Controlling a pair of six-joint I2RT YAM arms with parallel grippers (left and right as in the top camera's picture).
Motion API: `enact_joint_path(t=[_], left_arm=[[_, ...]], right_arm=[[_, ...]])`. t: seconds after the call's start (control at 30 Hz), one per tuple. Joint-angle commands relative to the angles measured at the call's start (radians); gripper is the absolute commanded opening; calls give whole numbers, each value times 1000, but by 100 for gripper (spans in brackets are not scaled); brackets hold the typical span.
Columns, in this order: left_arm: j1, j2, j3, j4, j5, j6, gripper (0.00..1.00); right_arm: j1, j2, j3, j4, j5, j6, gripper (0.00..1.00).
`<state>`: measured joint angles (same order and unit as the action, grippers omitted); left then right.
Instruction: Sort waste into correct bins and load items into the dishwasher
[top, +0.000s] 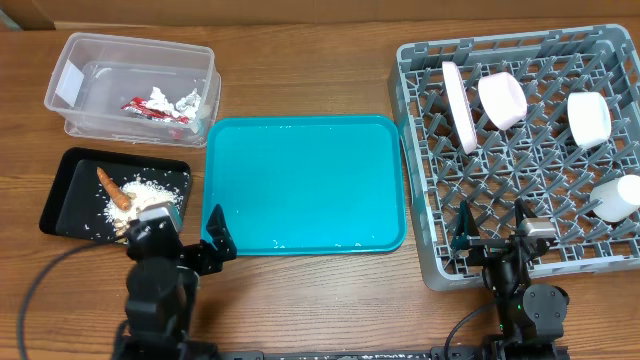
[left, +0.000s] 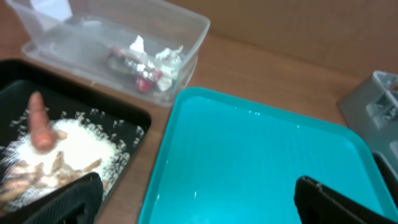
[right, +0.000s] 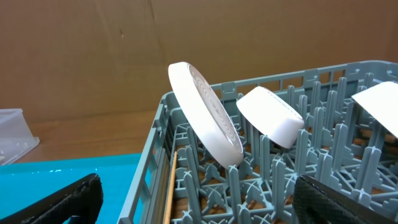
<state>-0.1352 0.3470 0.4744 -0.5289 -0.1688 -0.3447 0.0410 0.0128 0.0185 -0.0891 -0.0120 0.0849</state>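
Note:
The teal tray (top: 305, 185) lies mid-table with nothing on it. A clear bin (top: 135, 85) at the back left holds crumpled wrappers (top: 160, 104). A black tray (top: 75, 190) holds rice and a carrot piece (top: 112, 188). The grey dish rack (top: 520, 150) on the right holds a white plate (top: 459, 105) on edge, two white bowls (top: 502, 100) and a white cup (top: 617, 197). A wooden chopstick (right: 170, 186) lies inside the rack's left wall. My left gripper (top: 190, 235) is open and empty at the teal tray's front left corner. My right gripper (top: 492, 232) is open and empty over the rack's front edge.
Bare wooden table runs along the front edge between the two arms. A cardboard wall (right: 124, 50) stands behind the rack. The clear bin also shows in the left wrist view (left: 118, 46), beside the black tray (left: 74, 134).

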Motion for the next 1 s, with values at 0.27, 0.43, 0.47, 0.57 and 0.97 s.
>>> enact_joint_path(t=[0.27, 0.43, 0.47, 0.57, 0.97], left_arm=[[53, -291, -416, 539, 58, 106, 100], [77, -344, -470, 602, 66, 172, 100], [77, -344, -470, 577, 66, 185, 100], [78, -344, -470, 465, 65, 188, 100], [78, -343, -470, 457, 114, 188, 100]], right_arm=[[6, -10, -11, 5, -4, -3, 100], [6, -10, -11, 5, -4, -3, 100], [6, -10, -11, 5, -4, -3, 100], [6, -10, -11, 5, -4, -3, 100], [6, -10, -11, 5, -4, -3, 100]])
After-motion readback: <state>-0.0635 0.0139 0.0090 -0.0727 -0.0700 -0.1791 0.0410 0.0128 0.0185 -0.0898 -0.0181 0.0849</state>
